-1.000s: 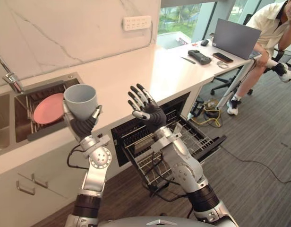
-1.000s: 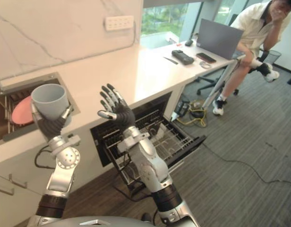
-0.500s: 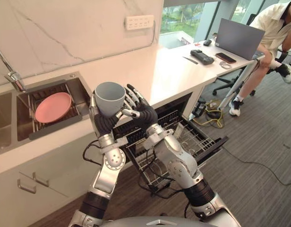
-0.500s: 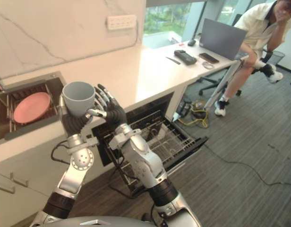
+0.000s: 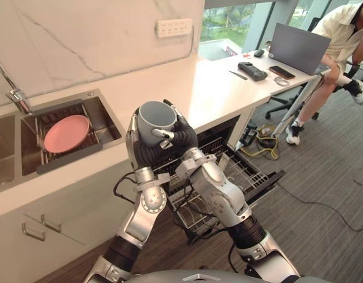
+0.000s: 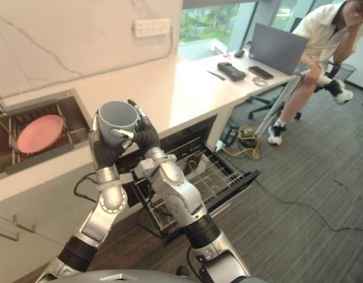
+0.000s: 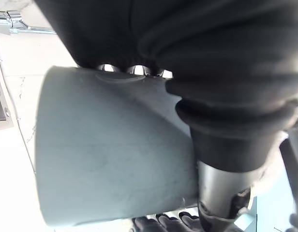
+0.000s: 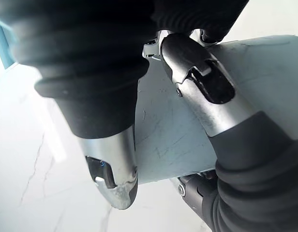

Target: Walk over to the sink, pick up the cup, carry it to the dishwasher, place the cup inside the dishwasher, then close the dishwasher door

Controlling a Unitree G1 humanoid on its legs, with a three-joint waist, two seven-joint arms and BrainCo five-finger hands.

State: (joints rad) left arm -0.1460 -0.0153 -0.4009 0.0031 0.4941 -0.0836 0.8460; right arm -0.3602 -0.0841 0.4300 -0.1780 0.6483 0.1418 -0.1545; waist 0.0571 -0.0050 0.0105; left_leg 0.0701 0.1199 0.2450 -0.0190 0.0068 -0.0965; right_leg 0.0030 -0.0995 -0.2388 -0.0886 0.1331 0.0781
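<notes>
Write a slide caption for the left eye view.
Left hand clasps the cup, right hand still open around it, by the open dishwasher.

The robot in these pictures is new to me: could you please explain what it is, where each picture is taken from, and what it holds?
It is a humanoid robot: two silver arms ending in fingered hands. The two wide pictures come from a stereo camera on its head, looking down; the two close-ups come from cameras on its wrists. The left hand is curled round a grey cup, held upright before the white counter; the right hand is still open around it. A pink plate lies in the sink. The dishwasher stands open, its wire rack pulled out. A person sits beside a laptop.
</notes>
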